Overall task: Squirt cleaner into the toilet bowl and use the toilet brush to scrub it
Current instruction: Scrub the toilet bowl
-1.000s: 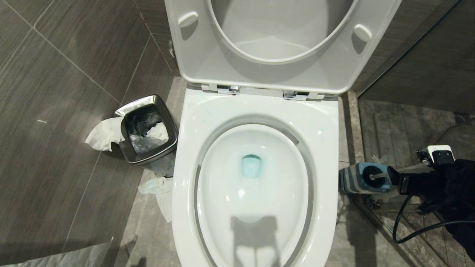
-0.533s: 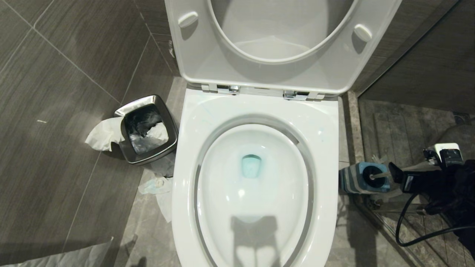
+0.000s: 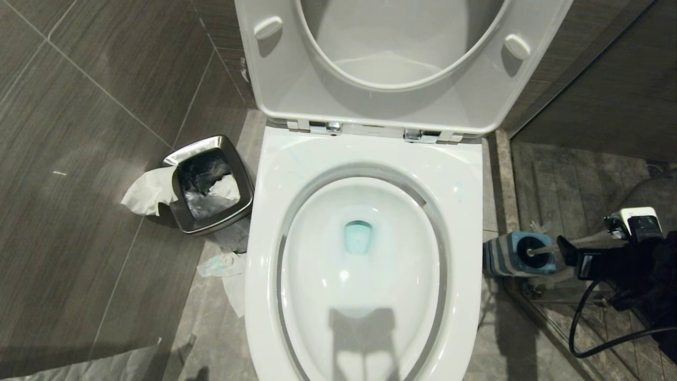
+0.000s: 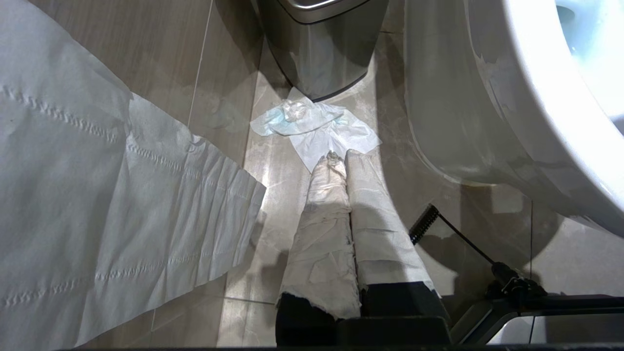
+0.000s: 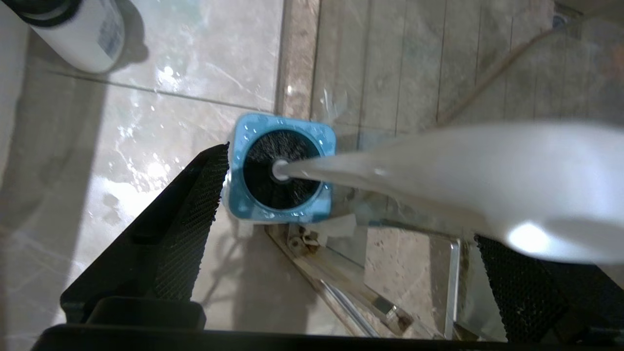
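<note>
right gripper [image 5: 341, 234] astride toilet brush [image 5: 438, 175]

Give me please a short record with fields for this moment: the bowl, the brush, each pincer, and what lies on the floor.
toilet bowl: lid and seat up, water tinted by cleaner
toilet brush: standing in its holder on the floor, on the robot's right of the bowl
right pincer: open, fingers either side of the brush handle, not gripping
left pincer: shut, paper-wrapped, low over the floor
floor: waste bin, loose tissue

Bright overhead light, glare on toilet bowl [image 3: 465, 174], brush handle [image 5: 487, 185] blurred
</note>
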Controlling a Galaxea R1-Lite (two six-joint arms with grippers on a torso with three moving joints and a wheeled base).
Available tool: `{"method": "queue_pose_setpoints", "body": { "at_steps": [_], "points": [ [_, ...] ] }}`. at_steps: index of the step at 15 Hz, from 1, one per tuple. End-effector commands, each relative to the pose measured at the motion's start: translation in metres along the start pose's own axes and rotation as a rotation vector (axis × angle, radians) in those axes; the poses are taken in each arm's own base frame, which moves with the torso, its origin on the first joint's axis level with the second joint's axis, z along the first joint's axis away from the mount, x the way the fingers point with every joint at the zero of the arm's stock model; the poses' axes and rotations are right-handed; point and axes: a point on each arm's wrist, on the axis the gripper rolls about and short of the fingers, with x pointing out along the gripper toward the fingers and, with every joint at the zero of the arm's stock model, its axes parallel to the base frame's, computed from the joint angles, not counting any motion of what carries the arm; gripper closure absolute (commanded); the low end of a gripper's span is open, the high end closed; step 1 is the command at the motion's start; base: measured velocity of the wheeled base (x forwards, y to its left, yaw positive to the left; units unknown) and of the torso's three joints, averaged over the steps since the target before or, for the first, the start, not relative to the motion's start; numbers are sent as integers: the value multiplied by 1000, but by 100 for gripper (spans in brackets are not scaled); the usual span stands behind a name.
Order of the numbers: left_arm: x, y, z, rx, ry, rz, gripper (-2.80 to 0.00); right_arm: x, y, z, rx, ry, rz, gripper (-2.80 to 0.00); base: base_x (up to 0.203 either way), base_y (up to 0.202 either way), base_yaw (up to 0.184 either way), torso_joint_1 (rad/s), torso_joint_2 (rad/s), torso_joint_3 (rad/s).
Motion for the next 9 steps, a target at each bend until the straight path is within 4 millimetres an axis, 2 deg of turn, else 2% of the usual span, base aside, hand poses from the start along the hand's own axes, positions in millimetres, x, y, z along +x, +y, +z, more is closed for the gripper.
{"method": "queue_pose_setpoints", "body": {
  "at_steps": [1,9],
  "points": [
    [0,0,-1,0,4,0,0,0,-2,-2,-2,6,-9,-280,0,0,0,0,0,0],
    [0,0,-1,0,2,0,0,13,1,-21,-4,37,-7,-280,0,0,0,0,0,0]
  ]
}}
